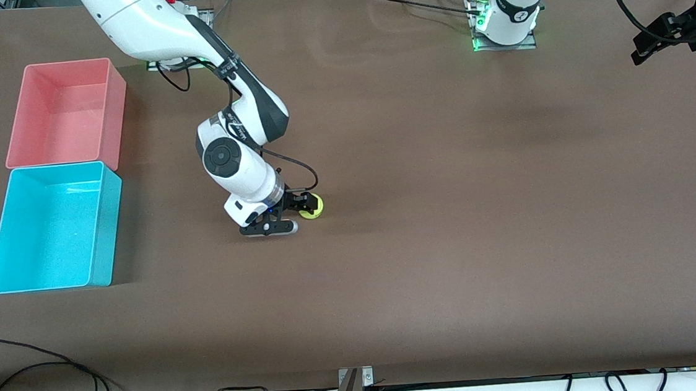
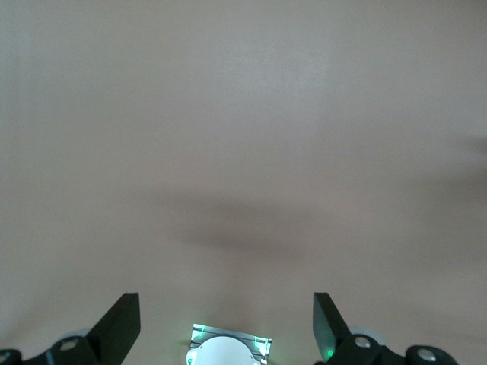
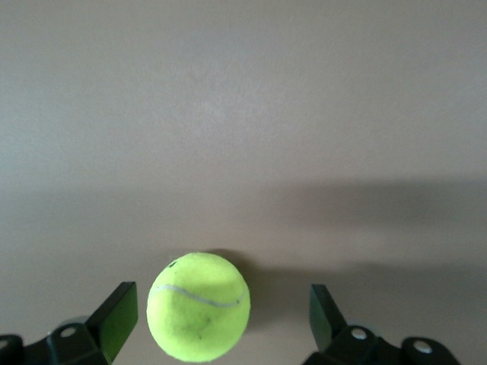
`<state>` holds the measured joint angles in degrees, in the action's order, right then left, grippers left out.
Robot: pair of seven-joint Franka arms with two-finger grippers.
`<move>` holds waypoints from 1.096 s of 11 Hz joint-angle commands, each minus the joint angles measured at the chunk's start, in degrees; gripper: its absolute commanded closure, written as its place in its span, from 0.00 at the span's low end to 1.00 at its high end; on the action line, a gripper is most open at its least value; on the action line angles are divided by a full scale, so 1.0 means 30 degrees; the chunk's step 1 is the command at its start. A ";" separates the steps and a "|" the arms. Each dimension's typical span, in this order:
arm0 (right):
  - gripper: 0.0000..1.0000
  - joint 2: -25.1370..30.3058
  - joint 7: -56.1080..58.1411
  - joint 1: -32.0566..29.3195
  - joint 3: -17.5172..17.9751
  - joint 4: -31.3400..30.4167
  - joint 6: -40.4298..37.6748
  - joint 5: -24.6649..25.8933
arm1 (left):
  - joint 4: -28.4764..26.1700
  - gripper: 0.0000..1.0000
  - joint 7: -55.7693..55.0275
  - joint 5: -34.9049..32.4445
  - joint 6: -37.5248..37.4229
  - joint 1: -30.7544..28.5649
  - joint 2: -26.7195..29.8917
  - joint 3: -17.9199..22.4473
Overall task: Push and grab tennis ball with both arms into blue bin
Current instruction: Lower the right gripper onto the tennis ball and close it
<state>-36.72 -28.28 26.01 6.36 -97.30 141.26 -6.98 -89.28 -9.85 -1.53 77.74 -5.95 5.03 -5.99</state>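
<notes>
One tennis ball [image 1: 311, 206] lies mid-table below the spread fingers of the right gripper [image 1: 300, 209], not clamped. Two bins: blue bin [image 1: 52, 228], pink bin [image 1: 65, 112]. The left gripper [image 1: 653, 44] waits released over the table [image 1: 479, 210] edge.

High front camera; wrist cameras face the table [image 1: 449, 212].

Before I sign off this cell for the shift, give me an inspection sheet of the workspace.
Surface: brown table, flat.
Job's things: tennis ball on the table; blue bin toward the right arm's end, nothing in it.
Clutter: pink bin beside the blue bin.
Grippers: right gripper open above the ball; left gripper open, waiting high.
Cables: loose wires along the table's near edge.
Surroundings: metal rails and equipment past the far edge.
</notes>
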 commanded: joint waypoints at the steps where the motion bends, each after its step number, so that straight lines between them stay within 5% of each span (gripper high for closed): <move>1: 0.00 -0.0504 -0.0504 0.0646 -0.0158 0.0031 0.0579 -0.0221 | 0.0755 0.00 0.0004 0.1291 -0.0221 0.0021 -0.0534 0.1433; 9: 0.02 -0.1471 -0.1789 0.1524 -0.0362 0.0031 0.1751 -0.0133 | 0.0814 0.00 0.0003 0.1299 -0.0250 0.0168 -0.0563 0.1322; 10: 0.11 -0.1471 -0.2083 0.1584 -0.0363 0.0031 0.1751 -0.0104 | 0.0814 0.00 0.0032 0.1271 -0.0250 0.0168 -0.0563 0.1322; 12: 0.64 -0.1442 -0.2057 0.1643 -0.0624 0.0031 0.1692 -0.0016 | 0.0814 0.00 0.0091 0.1270 -0.0250 0.0023 -0.0534 0.1380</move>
<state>-41.07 -33.49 29.99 5.90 -97.32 145.70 -6.98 -88.94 -9.82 1.67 77.78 -5.59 4.52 -2.14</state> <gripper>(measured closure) 0.176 0.000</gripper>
